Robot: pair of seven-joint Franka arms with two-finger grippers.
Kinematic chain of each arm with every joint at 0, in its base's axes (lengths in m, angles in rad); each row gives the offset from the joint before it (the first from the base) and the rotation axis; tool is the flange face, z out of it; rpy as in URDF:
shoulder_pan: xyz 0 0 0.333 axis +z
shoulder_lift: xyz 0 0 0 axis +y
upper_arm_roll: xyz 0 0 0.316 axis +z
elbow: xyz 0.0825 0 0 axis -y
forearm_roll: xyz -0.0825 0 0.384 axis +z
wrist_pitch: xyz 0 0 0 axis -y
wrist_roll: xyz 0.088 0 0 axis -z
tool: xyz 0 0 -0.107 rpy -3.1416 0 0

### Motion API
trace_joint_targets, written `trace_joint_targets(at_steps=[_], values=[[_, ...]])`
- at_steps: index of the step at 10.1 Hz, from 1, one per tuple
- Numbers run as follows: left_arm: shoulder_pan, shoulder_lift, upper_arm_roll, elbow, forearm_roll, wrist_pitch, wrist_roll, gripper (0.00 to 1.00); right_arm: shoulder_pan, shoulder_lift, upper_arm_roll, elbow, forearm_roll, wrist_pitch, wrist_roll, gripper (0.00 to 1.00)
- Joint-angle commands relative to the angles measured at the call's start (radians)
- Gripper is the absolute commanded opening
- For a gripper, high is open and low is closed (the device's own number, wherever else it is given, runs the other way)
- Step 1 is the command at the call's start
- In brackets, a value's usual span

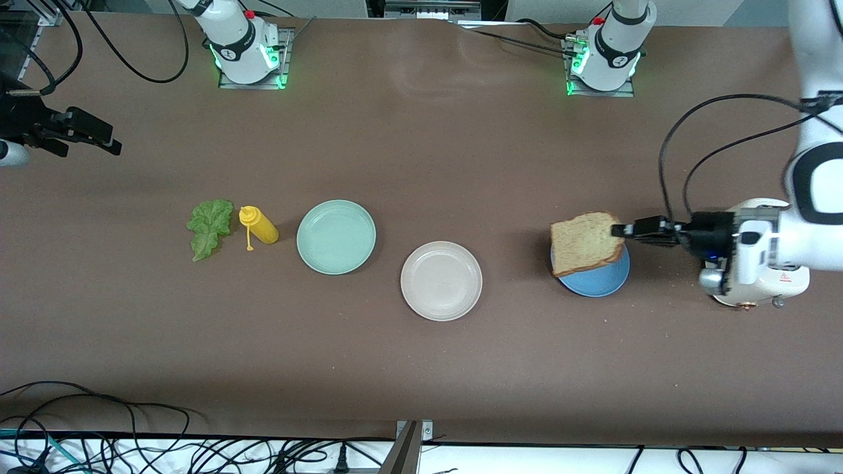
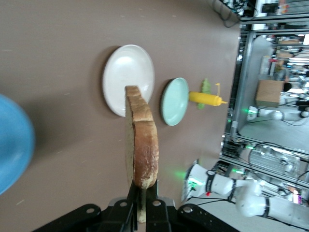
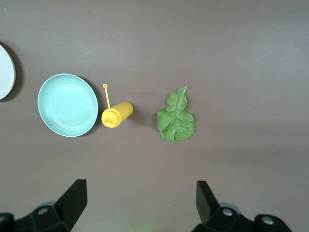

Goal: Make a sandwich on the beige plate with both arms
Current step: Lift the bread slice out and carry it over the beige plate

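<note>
A tan bread slice (image 1: 586,243) hangs tilted over the blue plate (image 1: 596,284), and my left gripper (image 1: 619,230) is shut on its edge. In the left wrist view the slice (image 2: 144,145) stands edge-on between the fingers of the left gripper (image 2: 143,191). The beige plate (image 1: 441,281) lies bare at the table's middle, seen also in the left wrist view (image 2: 120,72). A green lettuce leaf (image 1: 211,227) lies toward the right arm's end. My right gripper (image 1: 108,141) hovers open high over that end; in the right wrist view the gripper (image 3: 140,186) holds nothing, with the leaf (image 3: 176,118) far below.
A mint-green plate (image 1: 336,237) sits between the beige plate and a yellow squeeze bottle (image 1: 259,226) that lies on its side beside the lettuce. Cables run along the table edge nearest the front camera. Both arm bases stand at the edge farthest from that camera.
</note>
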Motion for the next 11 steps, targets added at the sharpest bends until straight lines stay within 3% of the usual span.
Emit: trace_joint_targets(at_steps=[1,11], values=[[-0.053,0.033,0.005,0.020,-0.092,0.049,-0.009,0.00,-0.004,0.000,-0.003,0.012,0.021,-0.015,0.008,1.00],[-0.377,0.151,0.004,-0.057,-0.297,0.585,-0.005,0.00,-0.004,0.002,-0.005,0.011,0.021,-0.015,0.008,1.00]])
